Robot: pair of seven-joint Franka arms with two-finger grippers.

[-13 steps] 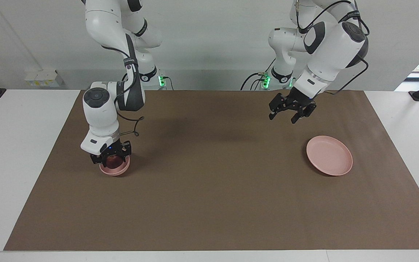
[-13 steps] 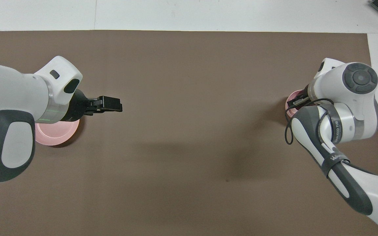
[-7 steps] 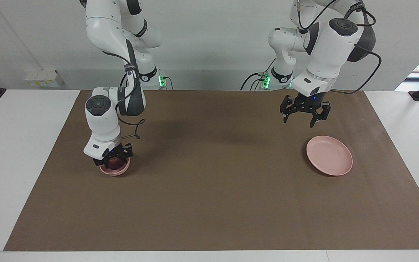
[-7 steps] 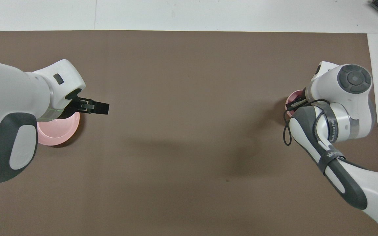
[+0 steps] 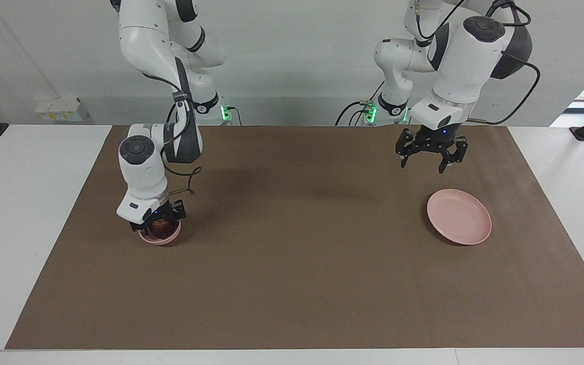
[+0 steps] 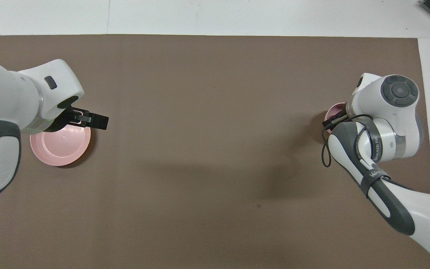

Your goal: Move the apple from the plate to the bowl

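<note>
Nearest the robots, the left arm [image 5: 454,71] was moving back toward its own side, its jaws spread wide and empty over the brown mat [image 5: 292,284], well apart from the bowl [image 5: 160,240] at the right arm's end of the counter [image 5: 18,228]. The plate [image 5: 459,217] was seen bare on the mat below and just beside those jaws, a shade nearer to the robots than the bowl.

The apple [image 5: 159,227] was found in the bowl, not on the plate, so the transfer was judged all but done. The right arm [image 5: 142,167] was bent steeply down over the bowl, with its jaws set at the rim on either side of the apple. The apple therefore lay directly beneath and between them. No long axis was offered by so round a fruit. A straight lift away from the bowl was judged to be what the coming move called for, the right arm being the only one within reach.

Whether the right jaws were closed on the apple or stood free of it could not be made out. From overhead, the apple was hidden by the right wrist and only a sliver of the bowl's rim was shown.
</note>
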